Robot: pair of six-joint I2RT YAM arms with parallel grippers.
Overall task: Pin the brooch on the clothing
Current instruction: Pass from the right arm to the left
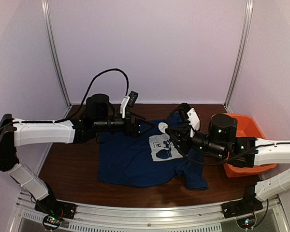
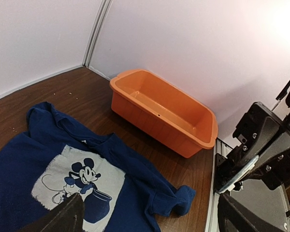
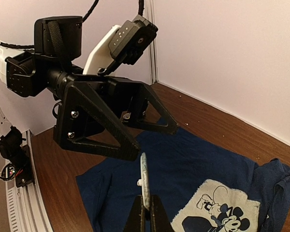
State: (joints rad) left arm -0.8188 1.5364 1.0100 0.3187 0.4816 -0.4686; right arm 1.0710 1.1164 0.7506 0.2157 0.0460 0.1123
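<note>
Pale enclosure walls surround a dark wooden tabletop point(image 1: 67, 169), on which the clothing point(image 1: 130, 162) lies spread flat with its white print point(image 1: 163, 147) face up and an orange tub point(image 1: 246, 130) beside it at the right. The right gripper point(image 3: 145, 211) has its jaws closed to a narrow slit on the lower rim of the brooch point(image 3: 144, 181). The disc stands upright and edge-on to the right wrist camera, with a small stub that may be the pin showing on its left face. The left gripper point(image 3: 152, 141) has its jaws spread wide and grips nothing. It faces the right gripper head-on, its fingertips just beyond the upper edge of the brooch and apart from it. Both grippers appear to be raised above the shirt, over the plain navy cloth beside the print. The brooch's flat faces look sideways, not down at the cloth. Judgement: the coming move depends on either passing the disc into the open left jaws or turning the pin side toward the cloth below. The right arm carries the part, and the left arm is the nearer free one.
</note>
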